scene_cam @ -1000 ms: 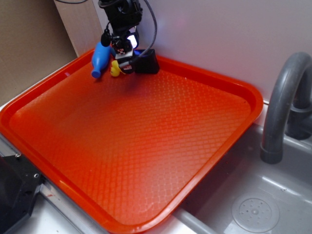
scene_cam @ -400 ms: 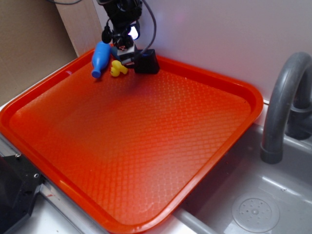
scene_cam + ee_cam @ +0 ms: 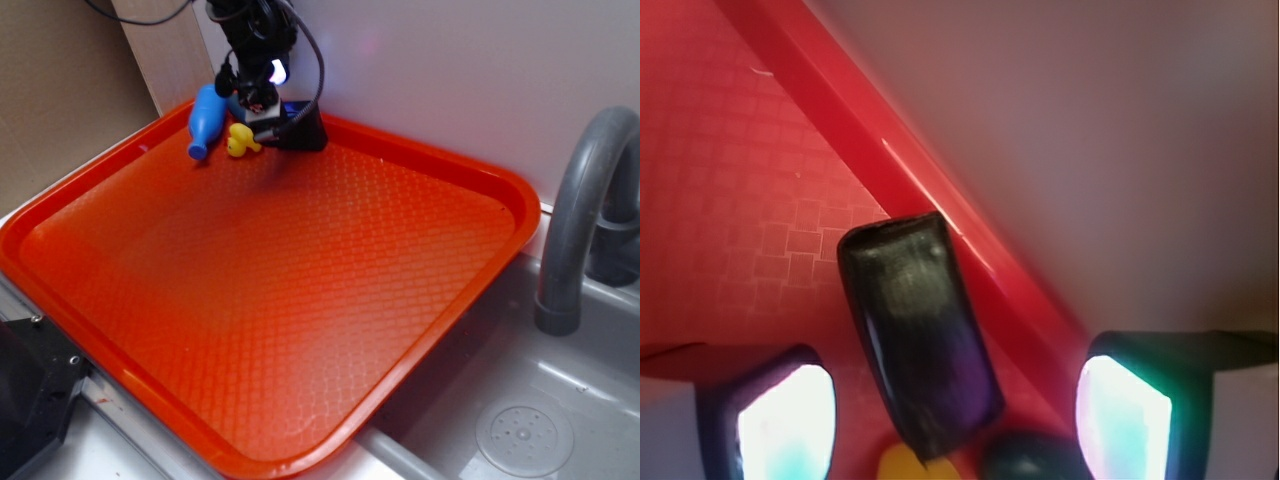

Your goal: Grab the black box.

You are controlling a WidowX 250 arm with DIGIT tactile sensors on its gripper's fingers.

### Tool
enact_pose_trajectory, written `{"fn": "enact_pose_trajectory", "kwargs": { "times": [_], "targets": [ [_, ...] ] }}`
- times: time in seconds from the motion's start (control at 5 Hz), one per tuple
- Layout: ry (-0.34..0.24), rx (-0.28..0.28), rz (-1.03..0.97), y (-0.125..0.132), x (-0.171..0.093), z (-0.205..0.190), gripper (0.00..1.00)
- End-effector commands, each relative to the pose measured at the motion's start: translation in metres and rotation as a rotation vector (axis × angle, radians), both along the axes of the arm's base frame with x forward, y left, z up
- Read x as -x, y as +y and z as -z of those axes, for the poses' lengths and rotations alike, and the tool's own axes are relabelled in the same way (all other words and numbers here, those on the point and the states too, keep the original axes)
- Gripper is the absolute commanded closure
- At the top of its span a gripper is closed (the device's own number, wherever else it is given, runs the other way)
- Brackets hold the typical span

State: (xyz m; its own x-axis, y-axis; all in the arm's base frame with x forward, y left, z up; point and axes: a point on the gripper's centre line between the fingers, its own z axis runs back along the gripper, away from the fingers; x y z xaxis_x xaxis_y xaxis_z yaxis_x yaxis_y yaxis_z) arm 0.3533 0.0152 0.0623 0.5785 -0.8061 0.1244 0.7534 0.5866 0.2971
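The small matte black box with rounded edges (image 3: 303, 130) (image 3: 920, 335) lies on the textured floor of the orange-red plastic tray (image 3: 300, 300) (image 3: 730, 200), tucked into the tray's far corner just beside the raised rim and the pale wall behind it. In the wrist view the box sits lengthwise between the two glowing fingertips (image 3: 785, 420) of the black WidowX gripper (image 3: 262, 112) (image 3: 955, 410), with clear space on both sides — the jaws stand spread apart and grip nothing, one fingertip to each side of the box. A small yellow toy (image 3: 238, 140) (image 3: 905, 465) lies just beside the box, on its side away from the tray's rim, and a dark grey-blue rounded toy (image 3: 1025, 458) shows at the bottom edge of the wrist view, close against the box's near end. Beyond the yellow toy, farther along the tray's back rim, a blue bowling-pin-shaped toy (image 3: 205, 118) rests on its side. The gripper hangs over the box — whether it touches it cannot be told. Off the tray's right edge, well apart from the box, stands a curved grey faucet (image 3: 585, 210) over a grey sink basin (image 3: 560, 400).
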Motion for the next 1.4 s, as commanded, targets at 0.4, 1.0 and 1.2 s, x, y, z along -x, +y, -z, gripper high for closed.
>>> {"fn": "enact_pose_trajectory", "kwargs": {
  "times": [0.4, 1.0, 1.2],
  "targets": [
    [0.041, 0.083, 0.082, -0.052, 0.026, -0.008, 1.0],
    [0.178, 0.14, -0.401, -0.072, 0.135, -0.134, 1.0],
    [0.241, 0.277, -0.566, -0.061, 0.158, -0.16, 1.0]
  ]
}}
